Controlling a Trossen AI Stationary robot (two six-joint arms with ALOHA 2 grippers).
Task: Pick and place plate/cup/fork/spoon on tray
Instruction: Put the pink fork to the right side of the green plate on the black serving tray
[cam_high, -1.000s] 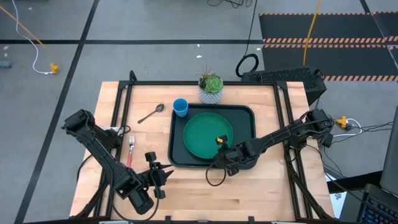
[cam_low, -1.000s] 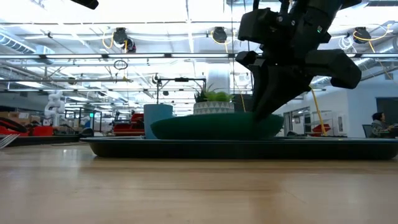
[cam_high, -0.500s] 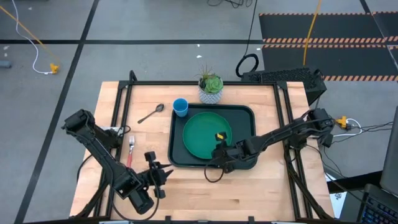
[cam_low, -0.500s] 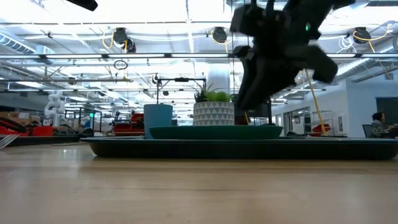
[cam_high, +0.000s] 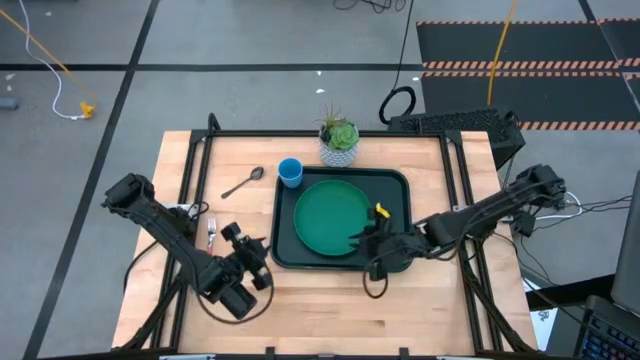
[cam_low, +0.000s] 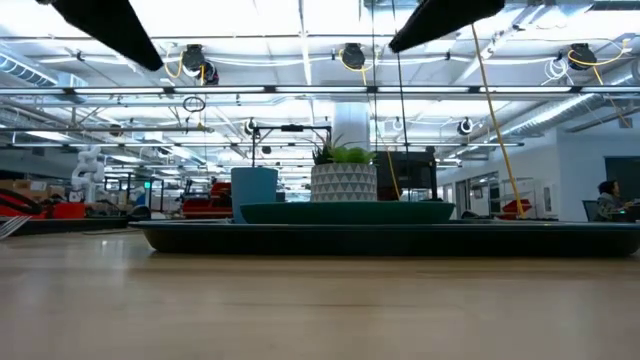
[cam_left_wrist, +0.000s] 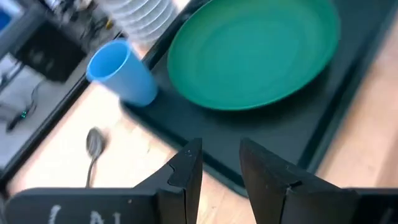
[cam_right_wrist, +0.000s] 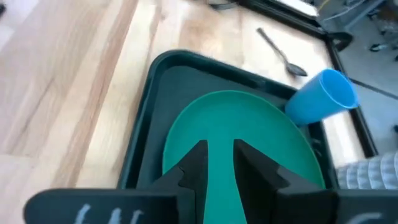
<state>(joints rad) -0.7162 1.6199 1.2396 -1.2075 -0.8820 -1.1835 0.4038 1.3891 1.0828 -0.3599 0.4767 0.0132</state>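
The green plate (cam_high: 333, 217) lies flat in the dark tray (cam_high: 398, 190); it also shows in the low view (cam_low: 345, 211). The blue cup (cam_high: 290, 172) stands in the tray's far left corner. The silver spoon (cam_high: 242, 183) lies left of the cup. The fork (cam_high: 212, 233) lies near the left edge, partly hidden by my left arm. My right gripper (cam_high: 357, 238) is open and empty, raised over the plate's near right part (cam_right_wrist: 219, 149). My left gripper (cam_high: 262, 252) is open and empty, raised off the tray's near left corner (cam_left_wrist: 219, 149).
A potted plant (cam_high: 339, 141) in a white patterned pot stands just beyond the tray's far edge. Bare wood lies along the table's near side and to the tray's right. Black frame rails run along the left, right and far edges.
My right gripper has lowered the tilted plate until it lies flat in the tray, let go of it, and risen to the top of the low view. My left gripper has gone toward the table's far edge.
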